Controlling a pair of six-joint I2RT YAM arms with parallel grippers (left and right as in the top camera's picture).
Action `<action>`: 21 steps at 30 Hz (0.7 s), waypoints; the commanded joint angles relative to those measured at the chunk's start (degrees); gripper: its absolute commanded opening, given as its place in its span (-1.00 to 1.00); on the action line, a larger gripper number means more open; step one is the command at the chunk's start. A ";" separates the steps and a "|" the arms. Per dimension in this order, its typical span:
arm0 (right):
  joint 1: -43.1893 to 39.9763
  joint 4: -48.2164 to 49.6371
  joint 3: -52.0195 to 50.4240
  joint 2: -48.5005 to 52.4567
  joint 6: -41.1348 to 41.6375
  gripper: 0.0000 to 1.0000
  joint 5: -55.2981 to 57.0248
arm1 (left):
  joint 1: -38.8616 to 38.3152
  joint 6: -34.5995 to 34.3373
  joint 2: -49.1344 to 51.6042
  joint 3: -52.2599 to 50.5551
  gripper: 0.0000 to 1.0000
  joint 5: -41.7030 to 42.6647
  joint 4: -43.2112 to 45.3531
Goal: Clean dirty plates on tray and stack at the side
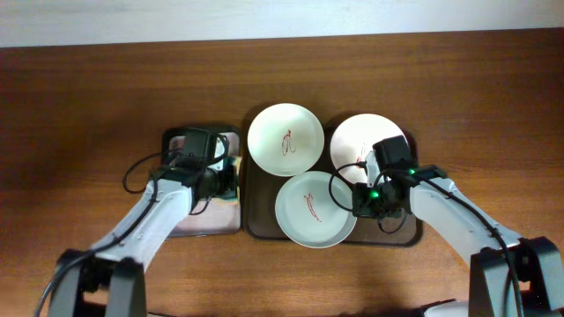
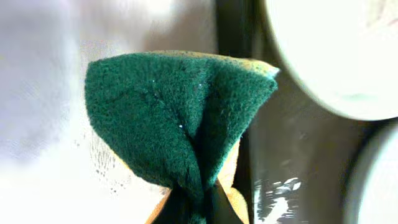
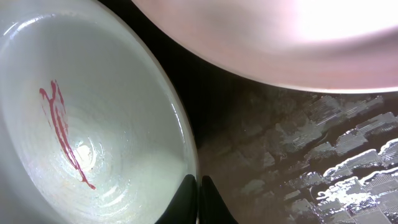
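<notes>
My left pincer [image 2: 191, 210] is pinching a folded sponge [image 2: 174, 118], with the green scrubbing face outward and yellow foam at the edges. It hangs over the smaller tray [image 1: 207, 222], just beside the big dark tray [image 1: 256, 216]. My right pincer [image 3: 199, 200] is pressed together right at the rim of the pale green plate [image 3: 93, 124]. I cannot tell whether the rim is caught between the tips. That plate sits on the big tray's near half, with a red squiggle in its centre. Farther back lie the left white plate [image 1: 285, 139] and the right white plate [image 1: 357, 141], which is partly under my right arm.
</notes>
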 commanded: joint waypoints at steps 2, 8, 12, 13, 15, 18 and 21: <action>0.42 -0.02 -0.33 0.39 0.11 -0.92 1.11 | -0.11 -0.46 -9.11 2.80 -1.00 0.48 1.49; 0.42 -0.04 -0.33 0.39 0.11 -0.92 1.11 | -0.11 3.80 -14.32 2.80 -1.00 -13.88 2.93; 0.42 -0.11 -0.33 0.39 0.11 -0.92 1.11 | -0.13 10.25 -14.99 2.80 -1.00 -21.09 4.63; 0.42 -0.17 -0.33 0.39 0.11 -0.92 1.11 | -0.13 10.25 -14.99 2.80 -1.00 -22.95 4.79; 0.42 -0.26 -0.33 0.39 0.11 -0.92 1.11 | -0.13 10.25 -14.99 2.80 -1.00 -25.66 5.31; 0.42 -0.26 -0.33 0.39 0.11 -0.92 1.11 | -0.13 10.23 -15.37 2.82 -1.00 -26.18 5.46; 0.42 -0.26 -0.33 0.39 0.11 -0.92 1.11 | -0.17 10.25 -16.20 2.82 -1.00 -27.82 5.51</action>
